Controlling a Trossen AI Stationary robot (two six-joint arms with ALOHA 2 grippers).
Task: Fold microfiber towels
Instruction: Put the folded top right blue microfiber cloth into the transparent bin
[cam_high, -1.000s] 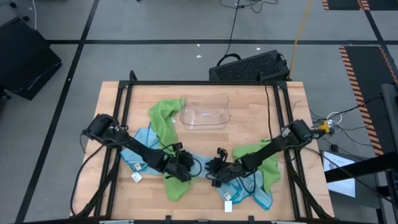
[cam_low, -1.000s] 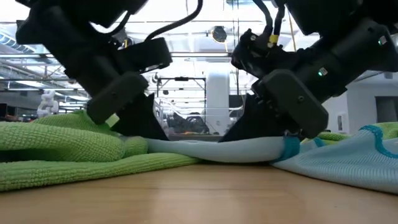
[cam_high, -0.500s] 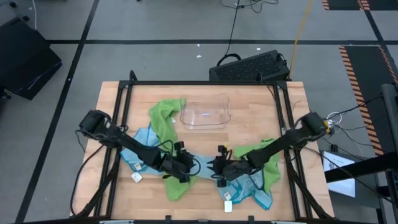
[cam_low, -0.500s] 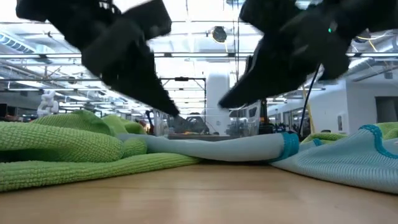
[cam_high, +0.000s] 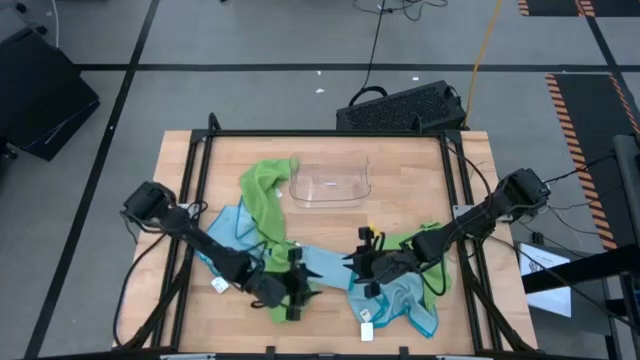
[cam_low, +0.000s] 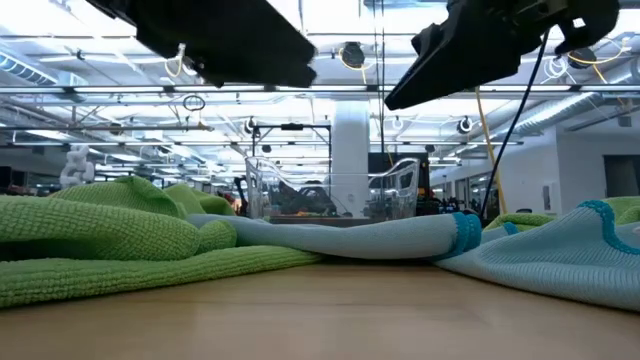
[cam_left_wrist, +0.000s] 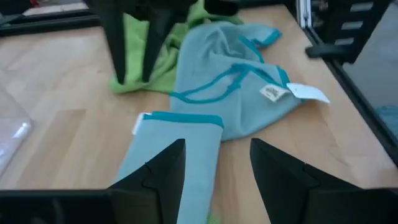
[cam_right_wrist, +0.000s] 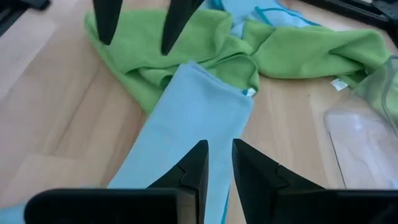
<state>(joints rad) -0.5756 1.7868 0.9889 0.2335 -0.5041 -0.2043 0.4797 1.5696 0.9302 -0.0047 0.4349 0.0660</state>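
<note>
The soft, limp light blue towel (cam_high: 322, 268) lies mid-tabletop between the spread left pincer (cam_high: 293, 296) and the narrowly parted, empty right pincer (cam_high: 364, 274), best pinched at hemmed corners.

Low view cuts both arms off at the top, but both pincers show there. The white tag (cam_left_wrist: 272, 93) print is too small to read. The blue towel partly buries the lime green one under it.
</note>
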